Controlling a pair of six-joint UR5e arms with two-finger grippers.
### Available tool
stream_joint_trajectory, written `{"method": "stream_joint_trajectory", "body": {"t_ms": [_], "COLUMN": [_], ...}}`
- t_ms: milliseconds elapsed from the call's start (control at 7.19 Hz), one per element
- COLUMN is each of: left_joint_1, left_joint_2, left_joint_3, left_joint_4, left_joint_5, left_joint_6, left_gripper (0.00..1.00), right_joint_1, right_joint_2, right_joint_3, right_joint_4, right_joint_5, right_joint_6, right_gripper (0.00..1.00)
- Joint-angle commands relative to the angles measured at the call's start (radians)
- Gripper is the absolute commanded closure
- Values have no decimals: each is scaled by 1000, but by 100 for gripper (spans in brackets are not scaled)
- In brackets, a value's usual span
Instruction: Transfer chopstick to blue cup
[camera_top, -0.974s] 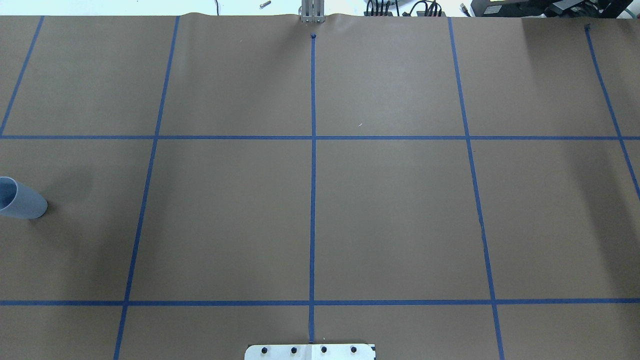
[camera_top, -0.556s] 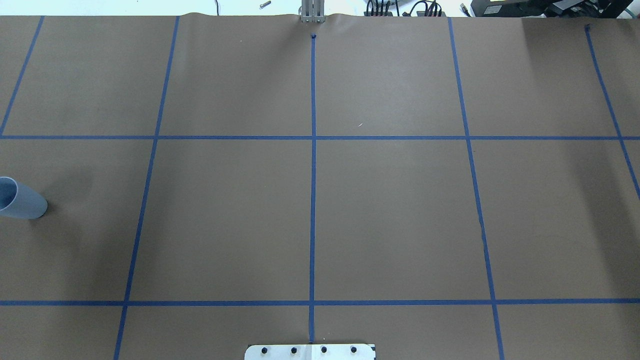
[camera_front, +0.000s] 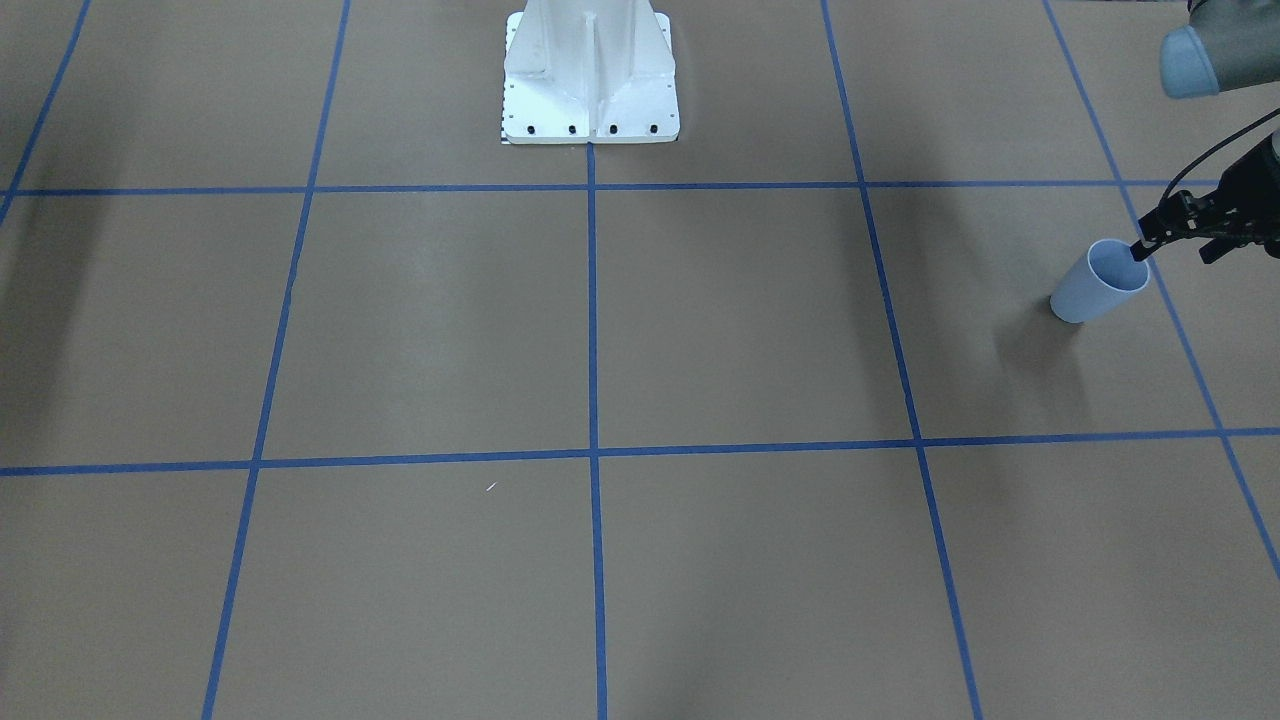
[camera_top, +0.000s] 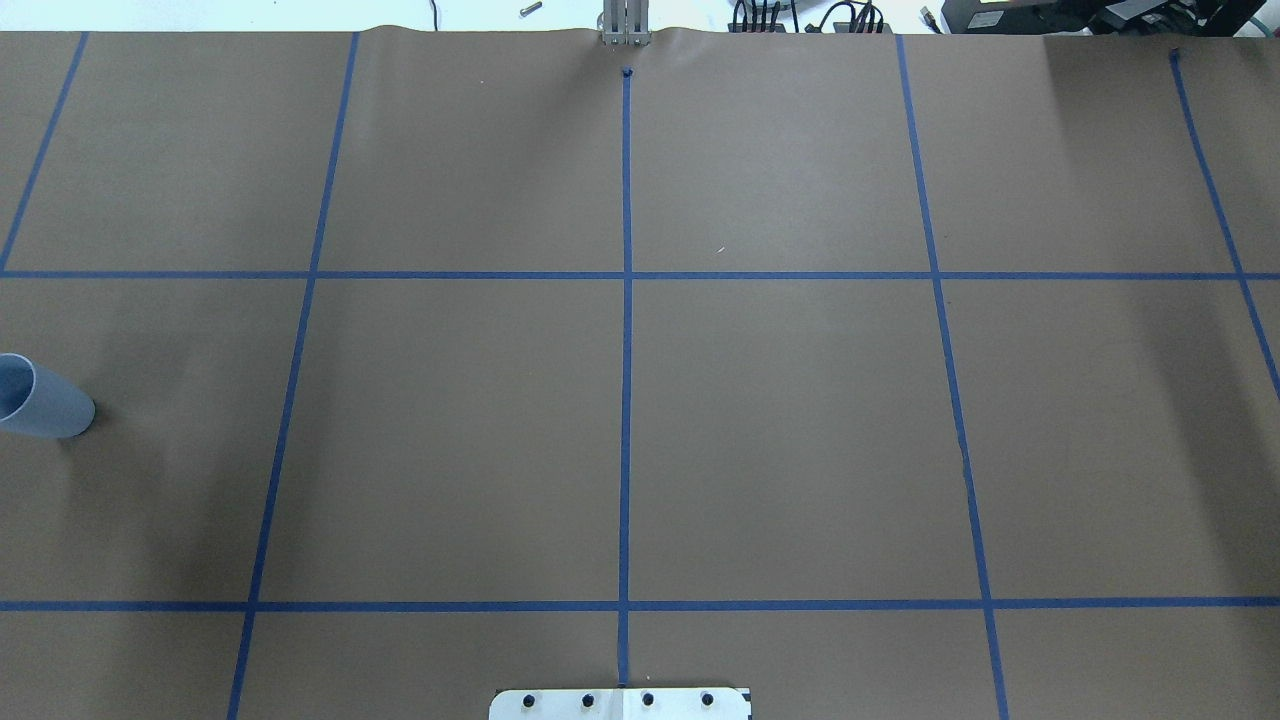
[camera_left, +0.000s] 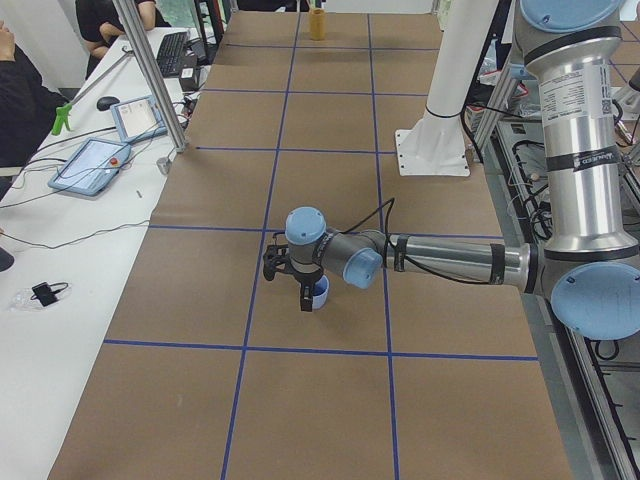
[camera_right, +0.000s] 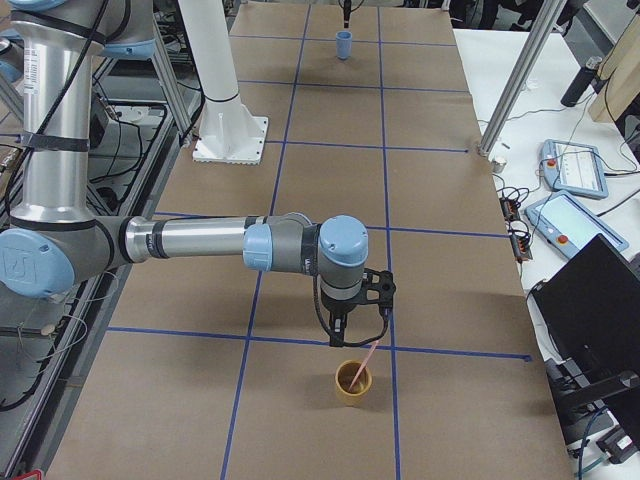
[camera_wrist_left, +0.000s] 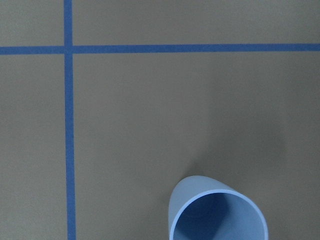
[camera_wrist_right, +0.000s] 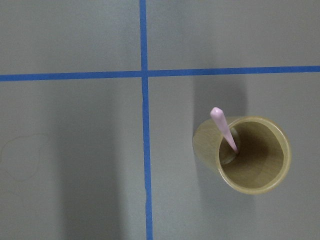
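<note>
The blue cup (camera_front: 1098, 282) stands upright at the table's left end; it also shows in the overhead view (camera_top: 40, 397) and in the left wrist view (camera_wrist_left: 217, 210), and it is empty. My left gripper (camera_front: 1175, 252) hovers just above and beside its rim, jaws apart and empty. One pale pink chopstick (camera_wrist_right: 222, 127) leans in a tan cup (camera_wrist_right: 242, 155) at the table's right end. My right gripper (camera_right: 345, 335) hangs just above that cup (camera_right: 352, 383); it is open.
The table is covered in brown paper with a blue tape grid (camera_top: 626, 275). The robot's white base (camera_front: 590, 80) is at the near middle edge. Tablets and cables lie on a side bench (camera_right: 570, 190) beyond the far edge.
</note>
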Motion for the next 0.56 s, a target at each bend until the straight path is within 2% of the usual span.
{"method": "stream_joint_trajectory", "body": {"t_ms": [0, 417], "left_joint_1": [5, 68], "left_joint_2": [-31, -31], "left_joint_3": [53, 53], "left_joint_4": [-3, -1], "left_joint_5": [0, 0], "left_joint_6": [1, 1], "left_gripper": [2, 2], "right_joint_1": [0, 0], "right_joint_2": [2, 0], "right_joint_3": [1, -3], "right_joint_4": [0, 0], "right_joint_5": [-3, -1], "right_joint_6": [-1, -2], "right_gripper": [0, 0]}}
